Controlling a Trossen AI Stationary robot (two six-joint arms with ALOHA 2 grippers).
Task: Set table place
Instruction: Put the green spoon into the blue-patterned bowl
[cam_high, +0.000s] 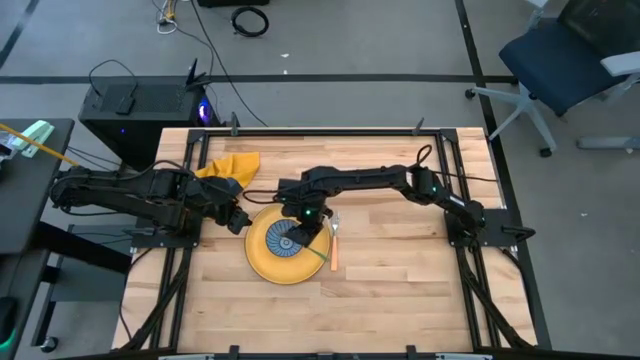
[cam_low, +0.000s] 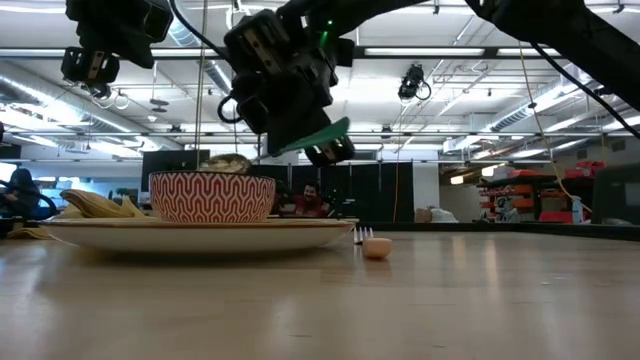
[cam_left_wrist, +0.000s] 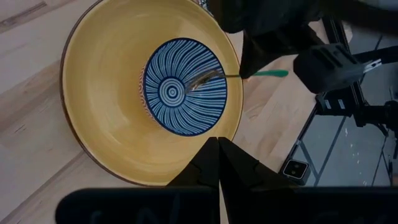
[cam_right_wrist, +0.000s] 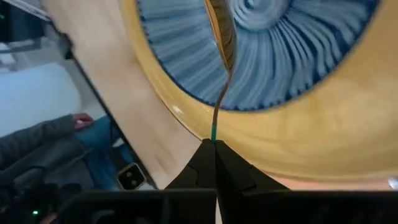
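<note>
Right gripper (cam_high: 312, 226) is clamped on the green handle of the spoon (cam_left_wrist: 214, 77), dipping its gold head into the blue-patterned bowl (cam_high: 285, 240) on the yellow plate (cam_high: 262, 259) mid-tabletop, looks like it's being set there. Left gripper (cam_high: 237, 220) waits pinched shut by the plate's left rim; fork (cam_high: 335, 246) lies right of the plate, napkin (cam_high: 228, 165) near the far edge.

1. The table (cam_high: 400, 300) is a rectangular top of light wooden planks, edged by black metal rails.
2. A round yellow plate (cam_high: 262, 262) lies near its middle.
3. An orange-handled fork (cam_high: 335, 250) lies on the wood just beside the plate.
4. A yellow cloth napkin (cam_high: 232, 164) lies crumpled near the far edge, apart from the plate.
</note>
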